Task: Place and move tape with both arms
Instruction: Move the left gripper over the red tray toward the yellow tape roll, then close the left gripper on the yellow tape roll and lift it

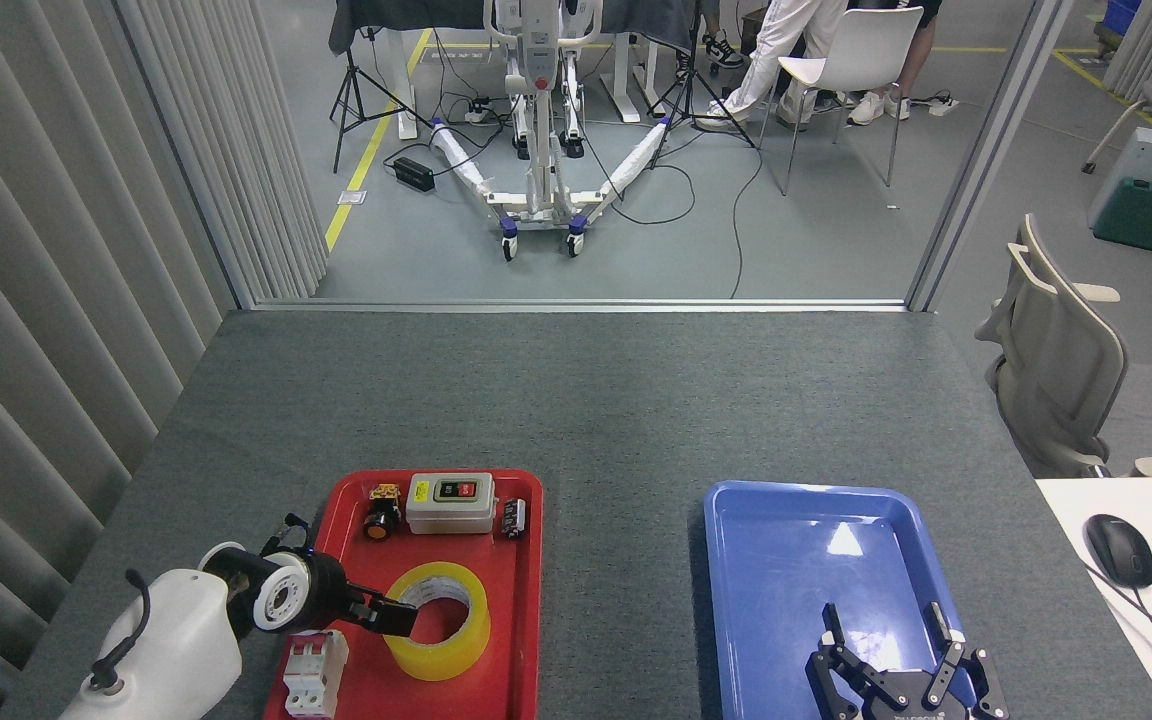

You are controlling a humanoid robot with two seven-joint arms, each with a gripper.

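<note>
My left gripper (398, 617) reaches over the near-left rim of the tape (438, 620), one finger dipping into its core; whether it has clamped I cannot tell. The tape lies flat in the red tray (526, 560), a breaker (315, 672) to its left and a switch box (450, 502) beyond it, so lifting straight up looks cleanest. Right of the tape, across bare table (621, 590), my right gripper (901, 655) waits spread above the blue tray (786, 540), probably to receive it.
</note>
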